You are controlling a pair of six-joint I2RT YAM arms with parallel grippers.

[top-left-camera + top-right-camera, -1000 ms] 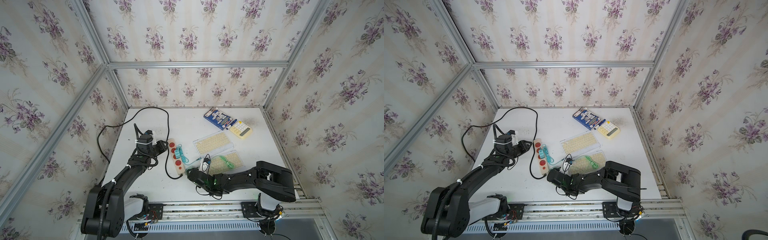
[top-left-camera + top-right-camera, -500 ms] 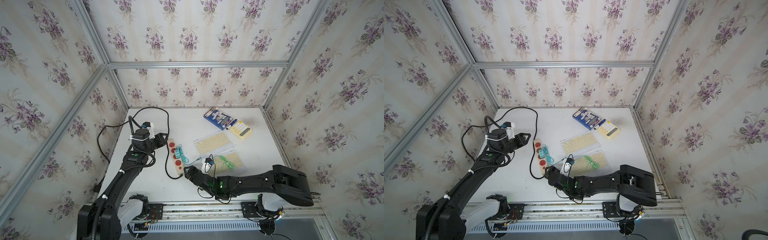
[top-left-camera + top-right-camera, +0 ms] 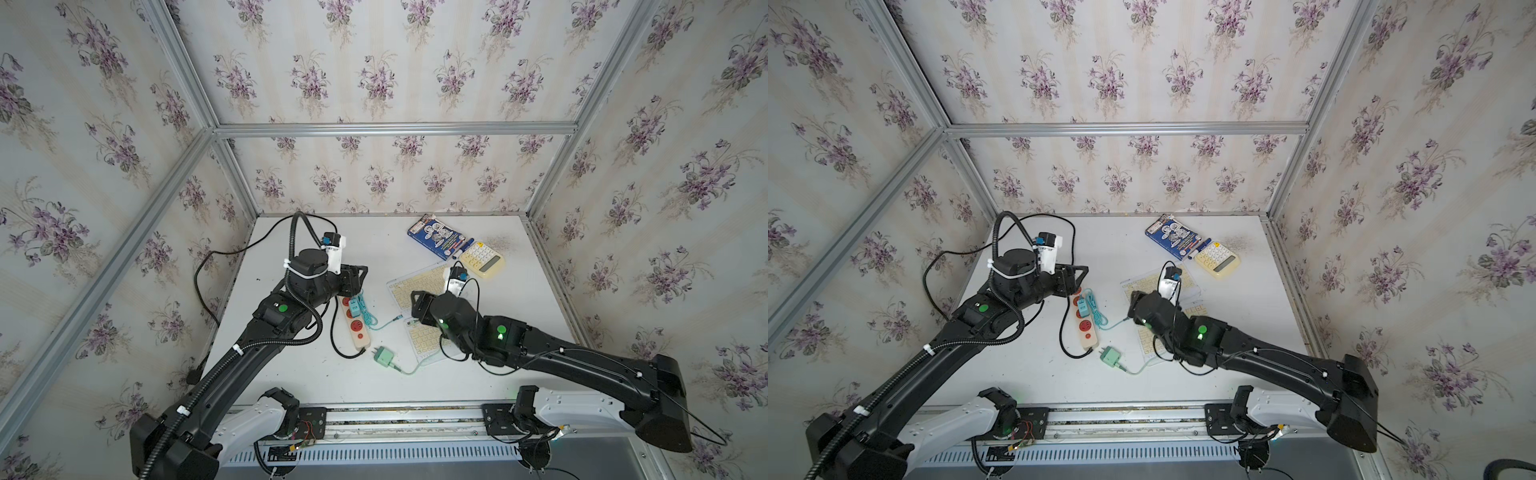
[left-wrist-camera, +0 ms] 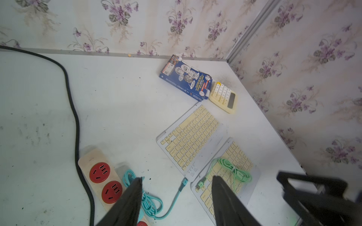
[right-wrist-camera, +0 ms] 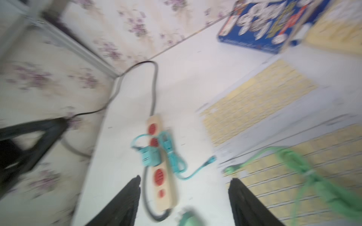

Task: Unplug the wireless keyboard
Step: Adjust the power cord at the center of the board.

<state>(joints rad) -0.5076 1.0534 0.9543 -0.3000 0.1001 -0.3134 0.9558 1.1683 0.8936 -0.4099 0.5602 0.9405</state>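
Two wireless keyboards with yellow keys lie side by side: the far one and the near one. A coiled green cable rests on the near one. Its green adapter lies loose on the table by the near end of the power strip. A teal charger sits in the strip, and its cable tip lies at the far keyboard's corner. My left gripper hangs open above the strip. My right gripper is open and empty above the keyboards.
A blue box and a cream calculator lie at the back right. The strip's black cord loops over the table's left edge. Papered walls close in the back and both sides.
Both grippers opened and lifted off the table. The left rose from the strip's far end. The right drew up and right from the strip's near end, leaving the green adapter lying loose.
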